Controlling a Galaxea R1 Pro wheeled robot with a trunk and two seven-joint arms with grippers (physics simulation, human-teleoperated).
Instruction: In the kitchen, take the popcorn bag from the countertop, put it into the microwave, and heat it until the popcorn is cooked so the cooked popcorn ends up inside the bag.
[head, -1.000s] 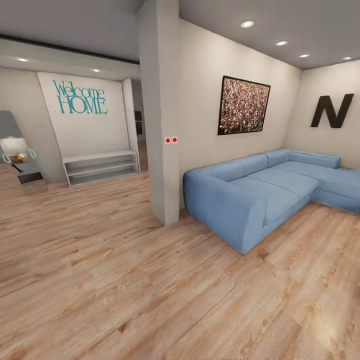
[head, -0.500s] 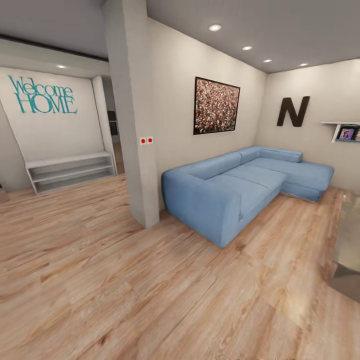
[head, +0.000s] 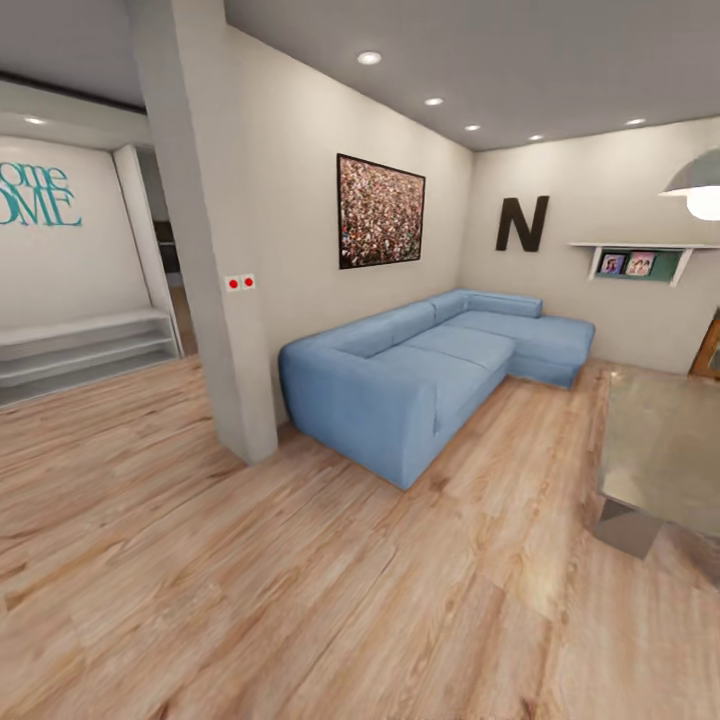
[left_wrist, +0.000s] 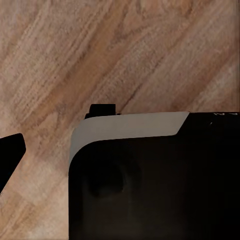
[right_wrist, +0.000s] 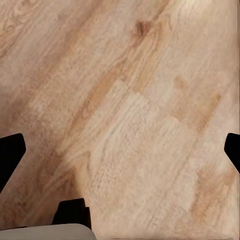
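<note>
The floor (head: 300, 560) is light wood planks with visible grain and a soft sheen. The corner sofa (head: 420, 375) wears matt blue cloth. The table top (head: 665, 450) looks glossy, glass-like.

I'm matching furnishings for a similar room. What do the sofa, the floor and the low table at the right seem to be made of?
Sofa: matte blue fabric, probably; soft, rounded cushions.
Floor: light wood planks, grain and knots visible, slight sheen.
Low table: glossy top, perhaps glass or polished metal; it reflects light.
</note>
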